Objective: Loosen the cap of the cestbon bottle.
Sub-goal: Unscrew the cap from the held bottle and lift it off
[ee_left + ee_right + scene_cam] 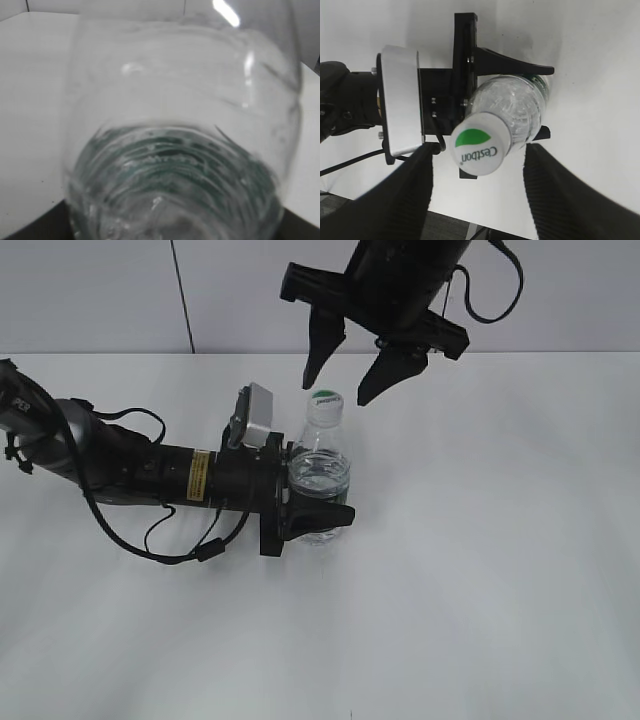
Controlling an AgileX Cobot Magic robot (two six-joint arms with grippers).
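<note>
The cestbon bottle (pixel 320 480) stands upright on the white table, clear plastic. Its white cap (pixel 325 398) with a green logo sits on the neck. My left gripper (pixel 322 512) is shut on the bottle's lower body from the left. In the left wrist view the bottle (pixel 185 150) fills the frame and the jaws show dark at the bottom corners. My right gripper (pixel 338 388) hangs open just above the cap, one finger on each side, not touching. In the right wrist view the cap (pixel 481 143) lies between the open fingers (pixel 477 172), above the bottle (pixel 512 105).
The white table (pixel 480 570) spreads around the bottle. The left arm (pixel 130 475) with its cables lies along the table to the left. A pale wall (pixel 100 290) rises behind the table's far edge.
</note>
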